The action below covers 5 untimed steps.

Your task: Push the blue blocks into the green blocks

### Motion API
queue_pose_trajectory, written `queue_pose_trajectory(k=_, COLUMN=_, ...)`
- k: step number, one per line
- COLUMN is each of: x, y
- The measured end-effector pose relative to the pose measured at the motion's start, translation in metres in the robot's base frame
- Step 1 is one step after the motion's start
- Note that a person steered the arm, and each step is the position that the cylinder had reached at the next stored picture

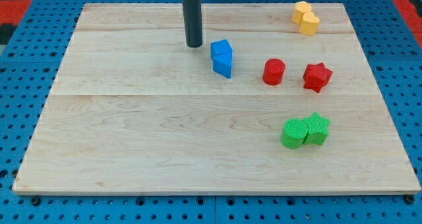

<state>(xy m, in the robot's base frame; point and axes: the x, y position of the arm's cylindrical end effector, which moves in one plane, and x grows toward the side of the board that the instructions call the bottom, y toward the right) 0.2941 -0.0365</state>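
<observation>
The robot has a dark rod that comes down from the view's top. The rod's lower end, my tip (pixel 194 45), sits on the wooden board (pixel 132 132). There is no claw here at all (just the plain rod), so nothing is spread open or pinching anything.

Just to the view's right of my tip are two blue blocks. The blue cube (pixel 221 49) is on top in the view, and the blue wedge-shaped block (pixel 223 66) is right under it. They touch each other. My tip is close to the blue cube, with a small gap in between.

The green blocks are far away, down near the view's bottom right. The green cylinder (pixel 293 133) is on the left and the green star (pixel 317 128) is on the right. These two touch each other too.

Between the blue pair and the green pair sit two red blocks. The red cylinder (pixel 273 72) is nearer the blue ones, and the red star (pixel 316 76) is further to the view's right. They stand a little apart.

Up in the view's top right corner are two yellow blocks (pixel 306 18), pressed together. Their shapes are hard to make out.

The board lies on a blue table with little holes (pixel 20 66).
</observation>
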Motion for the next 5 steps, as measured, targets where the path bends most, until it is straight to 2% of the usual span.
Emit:
queue_pose_trajectory(k=1, x=-0.01, y=0.021)
queue_pose_trajectory(k=3, x=0.049, y=0.068)
queue_pose_trajectory(k=5, x=0.101, y=0.017)
